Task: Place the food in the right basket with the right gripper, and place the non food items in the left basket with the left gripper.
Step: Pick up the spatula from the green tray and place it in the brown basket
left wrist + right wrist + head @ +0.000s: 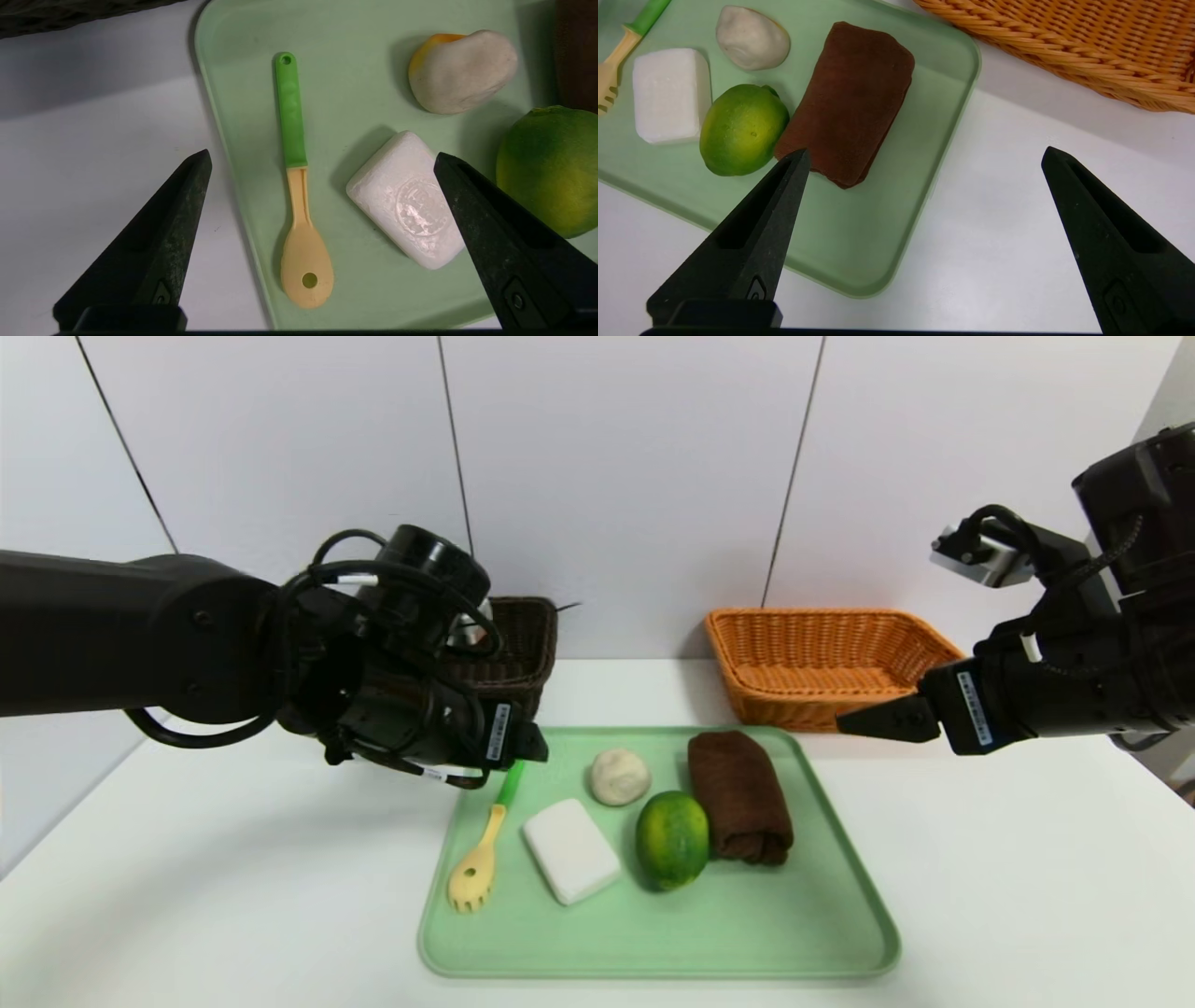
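On the pale green tray [747, 933] lie a spoon [485, 845] with a green handle and cream bowl, a white soap bar [570, 849], a pale steamed bun [620, 777], a green lime [671, 839] and a folded brown towel [740, 796]. My left gripper [322, 158] hangs open above the tray's far left corner, over the spoon [296, 186] and beside the soap bar [409, 200]. My right gripper [924, 156] is open and empty above the tray's right edge [924, 186], near the brown towel [852, 98] and the orange right basket [826, 663]. The dark left basket [518, 649] sits behind my left arm.
Both baskets stand against the white back wall. White table surface lies bare on either side of the tray and in front of it. The lime [743, 129], bun [752, 37] and soap bar [670, 95] also show in the right wrist view.
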